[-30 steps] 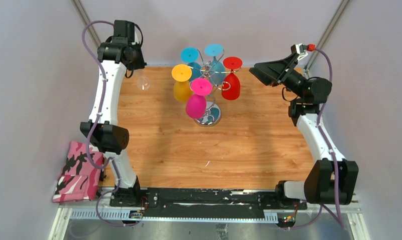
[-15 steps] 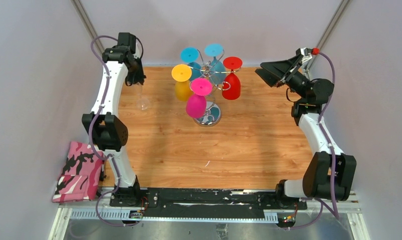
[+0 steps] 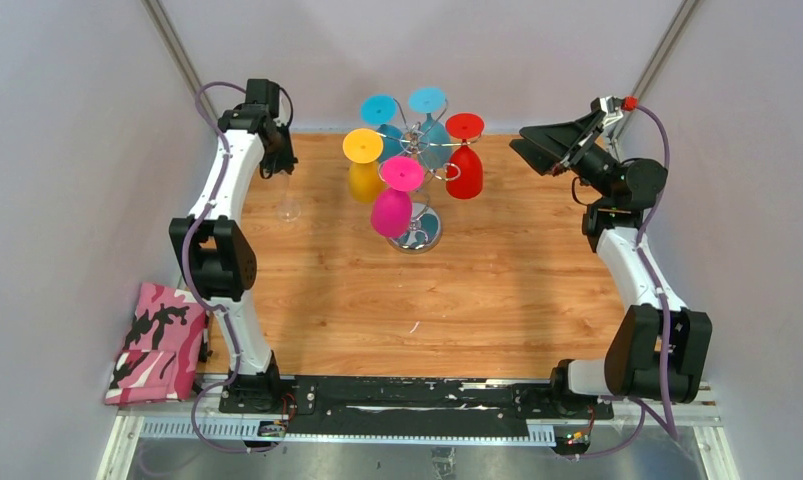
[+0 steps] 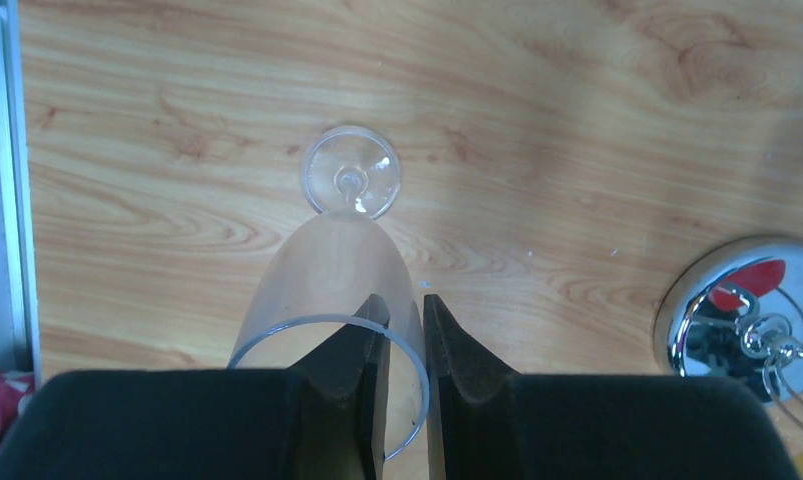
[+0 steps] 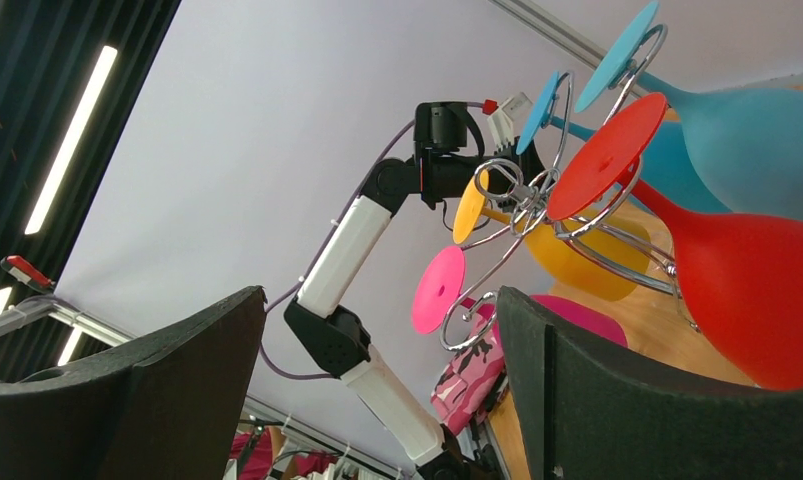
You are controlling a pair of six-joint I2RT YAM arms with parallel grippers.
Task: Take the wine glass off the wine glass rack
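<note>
My left gripper (image 3: pixel 277 160) is at the back left of the table, shut on the rim of a clear wine glass (image 3: pixel 289 208). In the left wrist view one finger is inside the rim and one outside, gripper (image 4: pixel 405 305), and the glass (image 4: pixel 332 265) hangs upright with its foot (image 4: pixel 351 185) low over the wood. The chrome wine glass rack (image 3: pixel 418 140) stands at the back centre on a mirrored base (image 3: pixel 417 233). It holds yellow (image 3: pixel 363 165), pink (image 3: pixel 394 195), red (image 3: pixel 463 160) and two blue glasses (image 3: pixel 429 102). My right gripper (image 3: pixel 537 145) is open, right of the rack and aimed at it (image 5: pixel 377 300).
A pink camouflage cloth (image 3: pixel 157 340) lies off the table's left edge. The rack's base also shows at the right in the left wrist view (image 4: pixel 752 310). The red glass (image 5: pixel 737 270) is close to my right finger. Purple walls enclose the table.
My left gripper carried the clear glass from the back left corner forward and down toward the table. My right gripper drew back slightly to the right.
</note>
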